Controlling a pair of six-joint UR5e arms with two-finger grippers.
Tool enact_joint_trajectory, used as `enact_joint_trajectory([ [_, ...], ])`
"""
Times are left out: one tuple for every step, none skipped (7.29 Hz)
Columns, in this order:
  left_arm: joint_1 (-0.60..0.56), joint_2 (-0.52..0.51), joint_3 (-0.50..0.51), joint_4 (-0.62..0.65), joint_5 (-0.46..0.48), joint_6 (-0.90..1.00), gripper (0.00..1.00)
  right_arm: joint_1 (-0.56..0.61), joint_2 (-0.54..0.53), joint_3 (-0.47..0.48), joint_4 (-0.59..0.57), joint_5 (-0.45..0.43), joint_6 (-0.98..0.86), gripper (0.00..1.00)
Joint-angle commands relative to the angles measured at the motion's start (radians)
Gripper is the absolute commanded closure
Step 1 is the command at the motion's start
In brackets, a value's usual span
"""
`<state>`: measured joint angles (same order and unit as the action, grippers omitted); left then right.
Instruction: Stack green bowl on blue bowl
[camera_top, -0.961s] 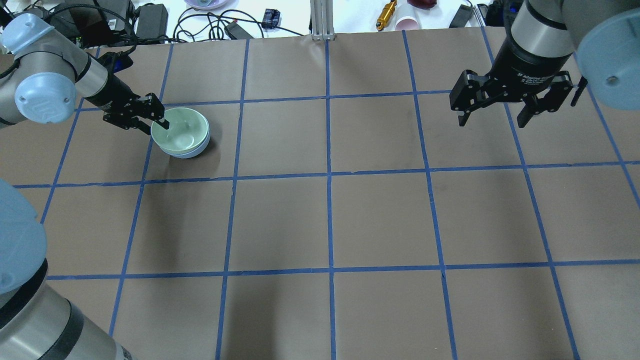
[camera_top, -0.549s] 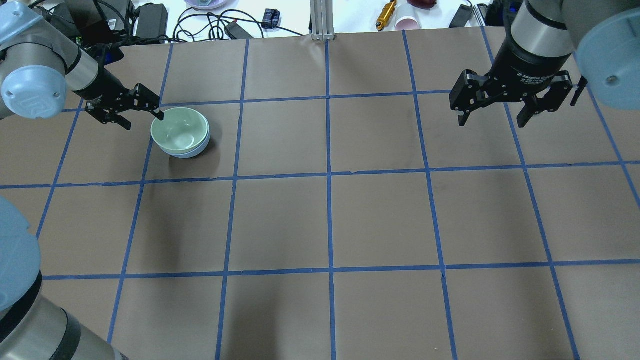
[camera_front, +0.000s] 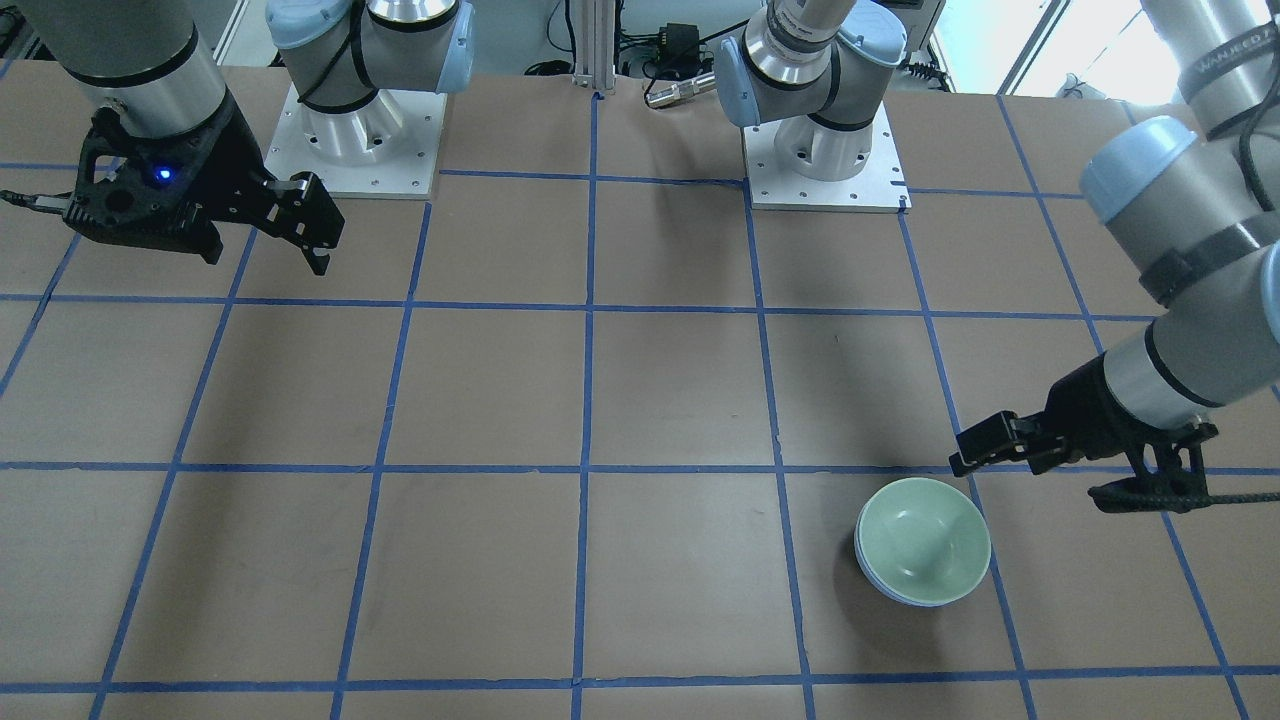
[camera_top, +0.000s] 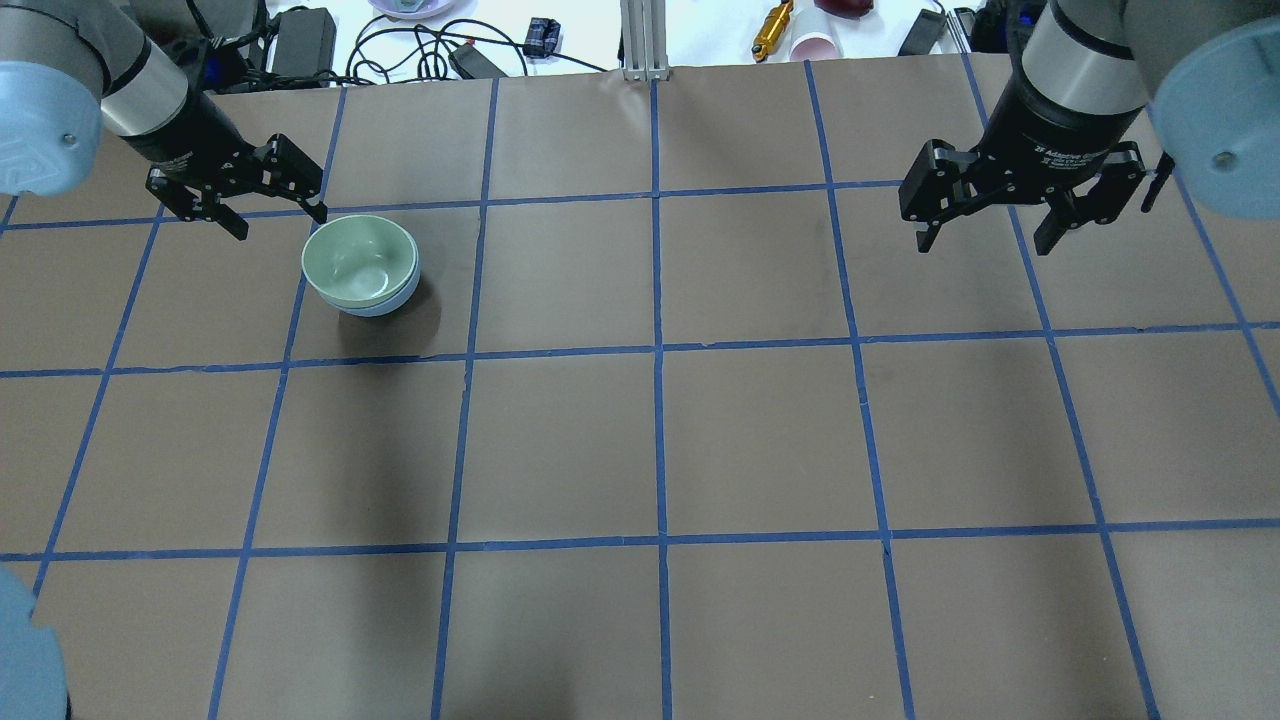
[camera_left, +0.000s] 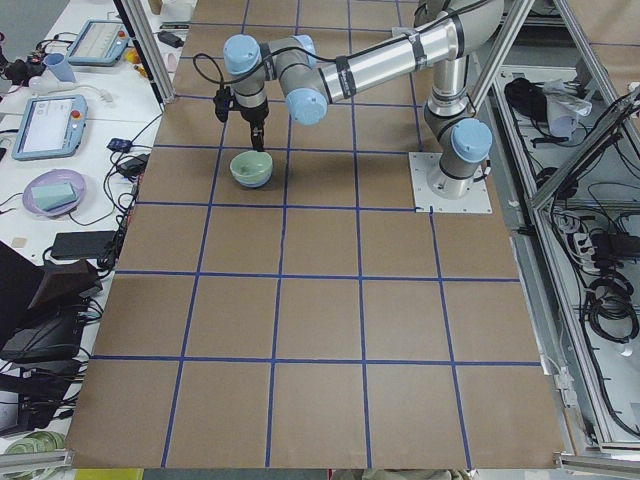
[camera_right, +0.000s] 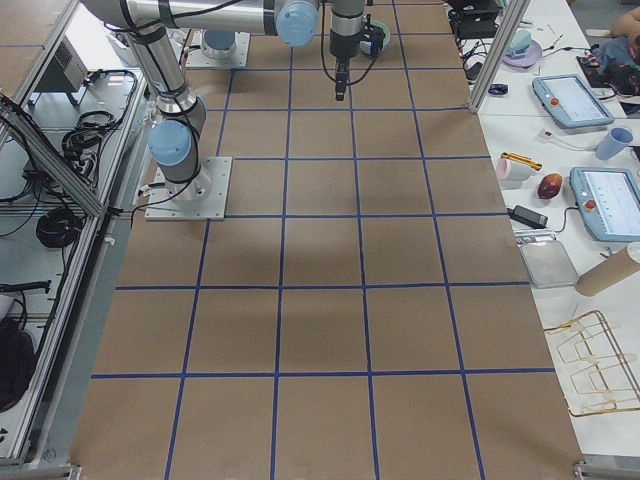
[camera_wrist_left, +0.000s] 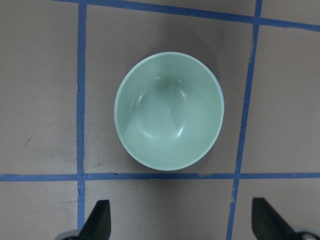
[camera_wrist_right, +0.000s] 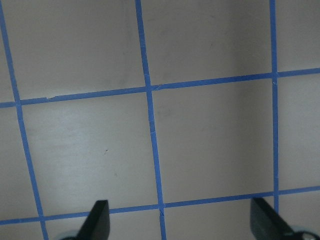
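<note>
The green bowl (camera_top: 358, 258) sits nested inside the blue bowl (camera_top: 388, 303) on the brown table, at the far left of the overhead view. Only a thin blue edge shows under it. The nested green bowl (camera_front: 925, 540) and the blue bowl's edge (camera_front: 878, 584) also show in the front view. My left gripper (camera_top: 279, 222) is open and empty, raised just beyond the bowls' far-left side, clear of the rim. Its wrist view looks down on the green bowl (camera_wrist_left: 167, 112). My right gripper (camera_top: 985, 245) is open and empty, high over the far right of the table.
Beyond the table's far edge lie cables and power bricks (camera_top: 300, 40), an aluminium post (camera_top: 645, 40), a yellow tool (camera_top: 772, 30) and a pink cup (camera_top: 815, 45). The brown table carries a blue tape grid (camera_top: 658, 345).
My left gripper has pulled its finger out of the green bowl and risen back toward the far left. The nested bowls stay put. The right arm has not moved.
</note>
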<state>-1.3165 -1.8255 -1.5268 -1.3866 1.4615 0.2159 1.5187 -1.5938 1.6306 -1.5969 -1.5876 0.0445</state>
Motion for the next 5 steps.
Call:
enact_joint_trajectory([
  [-0.113, 0.115, 0.025, -0.078, 0.036, -0.053, 0.00, 0.000, 0.000, 0.000, 0.000, 0.000, 0.000, 0.00],
  [-0.156, 0.153, 0.019, -0.113, 0.080, -0.088, 0.00, 0.000, 0.000, 0.000, 0.000, 0.000, 0.000, 0.00],
  [-0.220, 0.193, 0.013, -0.132, 0.130, -0.105, 0.00, 0.000, 0.000, 0.000, 0.000, 0.000, 0.000, 0.00],
  [-0.257, 0.225, 0.016, -0.168, 0.132, -0.136, 0.00, 0.000, 0.000, 0.000, 0.000, 0.000, 0.000, 0.00],
  [-0.262, 0.251, 0.014, -0.192, 0.122, -0.188, 0.00, 0.000, 0.000, 0.000, 0.000, 0.000, 0.000, 0.00],
])
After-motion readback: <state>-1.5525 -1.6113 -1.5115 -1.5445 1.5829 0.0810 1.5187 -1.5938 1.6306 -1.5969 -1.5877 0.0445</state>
